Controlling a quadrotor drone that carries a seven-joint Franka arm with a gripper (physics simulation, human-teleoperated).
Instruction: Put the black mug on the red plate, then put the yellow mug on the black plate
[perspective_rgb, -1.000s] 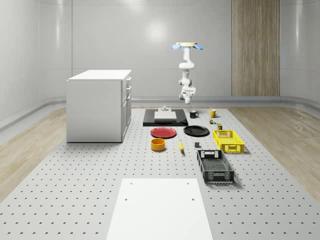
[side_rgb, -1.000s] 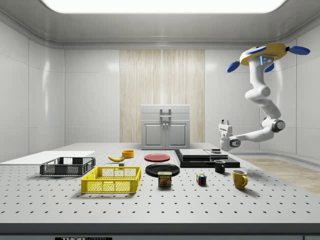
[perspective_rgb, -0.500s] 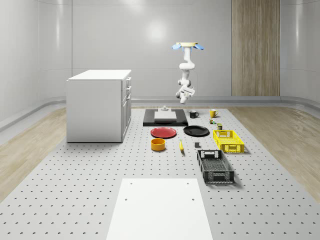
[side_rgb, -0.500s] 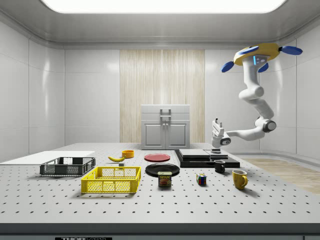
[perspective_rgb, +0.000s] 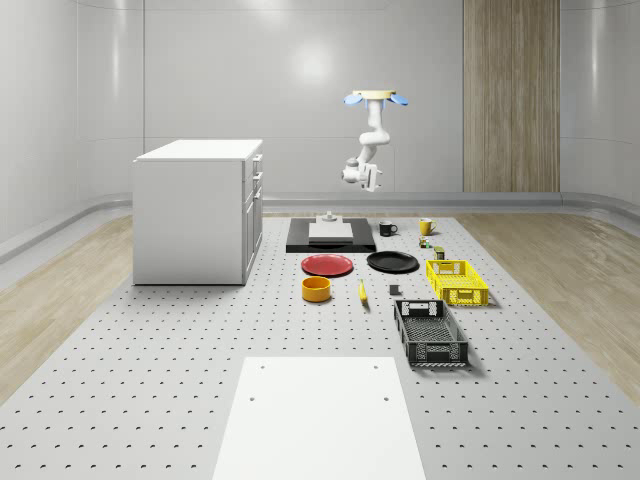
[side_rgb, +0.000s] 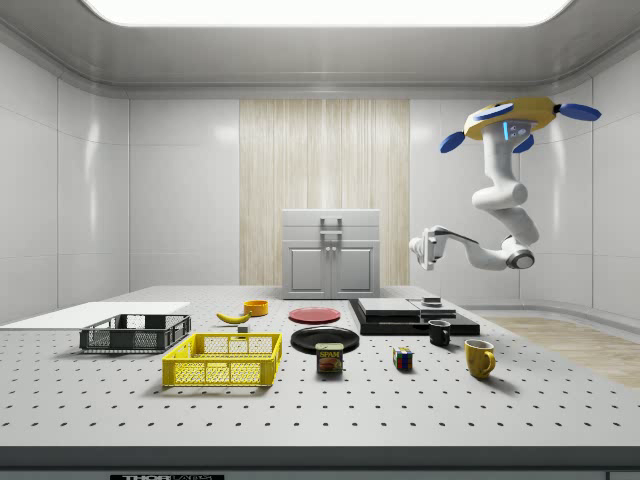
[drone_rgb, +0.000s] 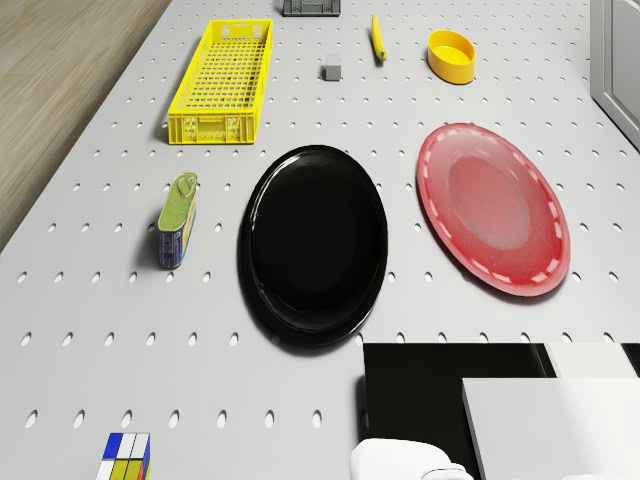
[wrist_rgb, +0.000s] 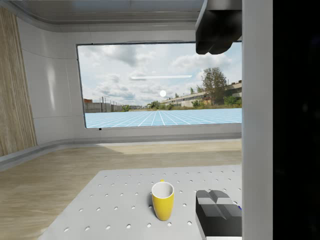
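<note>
The black mug (side_rgb: 439, 333) stands upright on the counter (perspective_rgb: 200, 340), at the far end of it, just beside the black slab (side_rgb: 405, 315) and to the whole-scene view's right of that slab. It is glossy, squat and cylindrical, with its handle toward the side view's right. The fingers (side_rgb: 417, 250) hang well above it, pointing sideways rather than down, so the mug lies below and a little to the side view's right of them; whether the fingers are apart or together I cannot tell. The drone (side_rgb: 515, 115) hovers high over the counter's far end. The yellow mug (wrist_rgb: 163, 200), smooth and open-topped, stands apart from the black one. The red plate (drone_rgb: 494, 209) and black plate (drone_rgb: 313, 240), both shallow, round and shiny, lie side by side nearer along the counter, both bare.
</note>
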